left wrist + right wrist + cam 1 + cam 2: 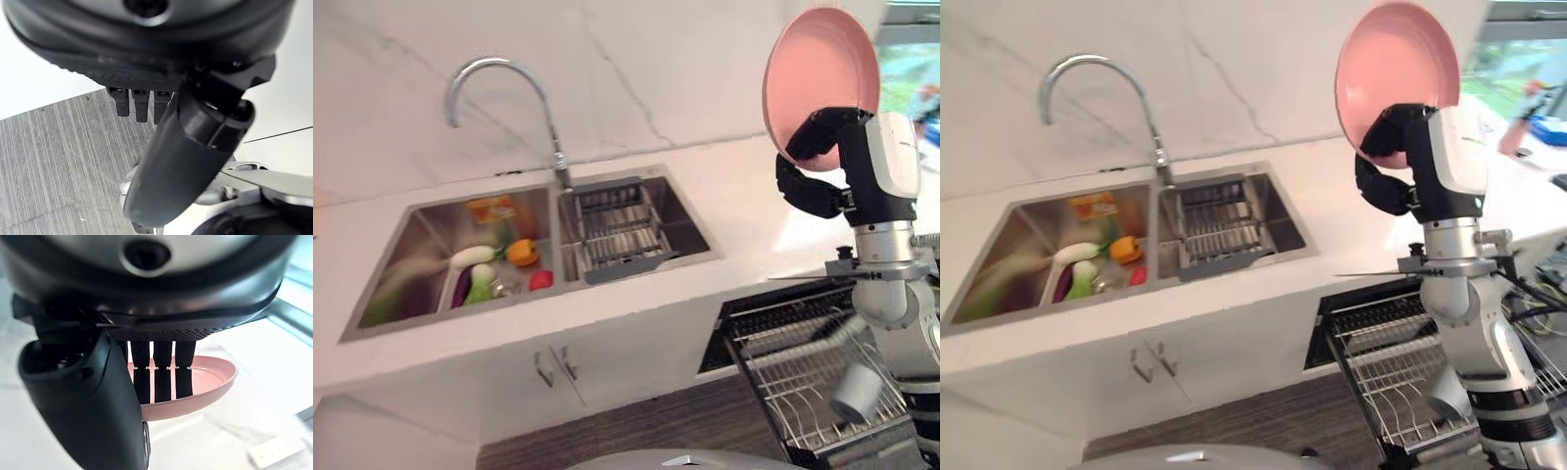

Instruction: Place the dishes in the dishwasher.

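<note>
A pink plate [822, 69] is held up on edge, high above the counter at the right, with my right hand [818, 147] shut on its lower rim. In the right wrist view the fingers [161, 372] lie across the inside of the pink plate [210, 377] with the thumb on the near side. Below it the dishwasher's wire rack [803, 382] is pulled out, and a grey cup [857, 392] lies in it. My left hand [142, 58] hangs over the wooden floor with straight fingers [134, 103] and holds nothing.
A double steel sink [421, 255] is set in the white counter at the left, with vegetables [494, 269] in its left basin and a drain basket [617, 230] in the right one. A curved faucet [499, 69] rises behind it. Cabinet doors [558, 367] stand below.
</note>
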